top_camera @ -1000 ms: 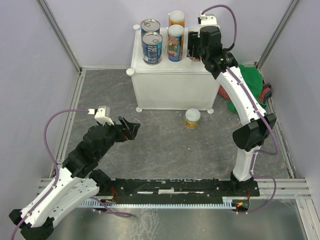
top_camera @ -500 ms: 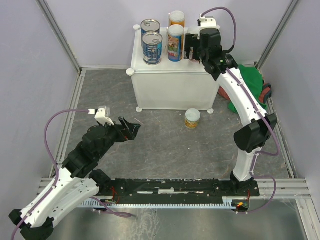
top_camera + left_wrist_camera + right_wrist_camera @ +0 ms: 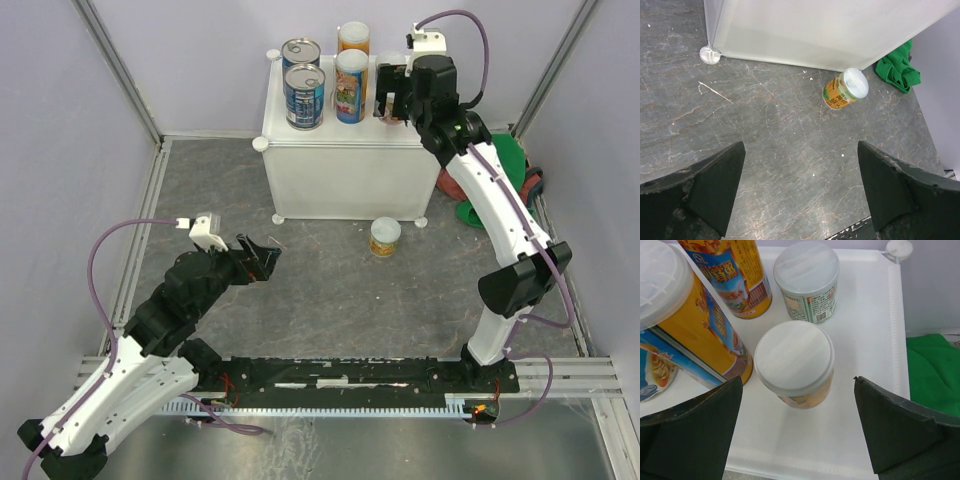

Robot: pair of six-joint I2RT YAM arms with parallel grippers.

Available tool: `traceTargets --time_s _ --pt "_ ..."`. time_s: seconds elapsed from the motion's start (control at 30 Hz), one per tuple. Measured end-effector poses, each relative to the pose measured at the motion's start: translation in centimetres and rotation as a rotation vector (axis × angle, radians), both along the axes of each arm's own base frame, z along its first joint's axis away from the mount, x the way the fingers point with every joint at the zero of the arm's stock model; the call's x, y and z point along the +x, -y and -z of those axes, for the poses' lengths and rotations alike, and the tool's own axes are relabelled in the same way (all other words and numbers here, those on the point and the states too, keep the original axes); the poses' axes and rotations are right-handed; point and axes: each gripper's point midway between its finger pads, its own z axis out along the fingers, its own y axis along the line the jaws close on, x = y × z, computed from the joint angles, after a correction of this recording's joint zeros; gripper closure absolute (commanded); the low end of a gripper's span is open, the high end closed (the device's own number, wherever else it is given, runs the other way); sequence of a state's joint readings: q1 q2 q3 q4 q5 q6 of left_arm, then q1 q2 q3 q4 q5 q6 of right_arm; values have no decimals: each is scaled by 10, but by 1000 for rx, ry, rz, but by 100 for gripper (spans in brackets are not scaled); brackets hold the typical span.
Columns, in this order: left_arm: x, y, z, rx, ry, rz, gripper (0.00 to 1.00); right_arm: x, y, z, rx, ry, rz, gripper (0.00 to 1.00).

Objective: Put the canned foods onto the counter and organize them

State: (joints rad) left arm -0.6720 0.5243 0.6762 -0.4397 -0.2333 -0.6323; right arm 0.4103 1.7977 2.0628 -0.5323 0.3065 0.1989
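Note:
The white counter carries two dark blue cans on its left and two tall yellow-orange cans in the middle. My right gripper hovers open over the counter's right end. In the right wrist view a short orange can with a pale lid stands upright on the counter top, between the spread fingers and apart from both. Behind it stands a short green-labelled can. One more small can sits on the floor before the counter. My left gripper is open and empty, well above the floor.
A green cloth lies on the floor right of the counter, and the right wrist view has it past the counter's edge. From the left wrist, the floor can sits near the counter's front wall and a counter foot.
My right gripper has opened and let go of the short orange can on the counter, then drawn back a little up and to the right. The left arm has not moved.

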Motion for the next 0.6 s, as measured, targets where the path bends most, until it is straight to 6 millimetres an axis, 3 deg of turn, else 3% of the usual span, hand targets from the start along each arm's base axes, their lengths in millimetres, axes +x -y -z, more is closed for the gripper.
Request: traceTargets --time_s 0.17,0.6 --pt "-2 -1 -4 -19 8 -2 1 -9 -1 -7 27 8 -17 2" --pt "-8 -5 -5 -42 0 -9 1 -8 -12 8 59 -32 -55 7"
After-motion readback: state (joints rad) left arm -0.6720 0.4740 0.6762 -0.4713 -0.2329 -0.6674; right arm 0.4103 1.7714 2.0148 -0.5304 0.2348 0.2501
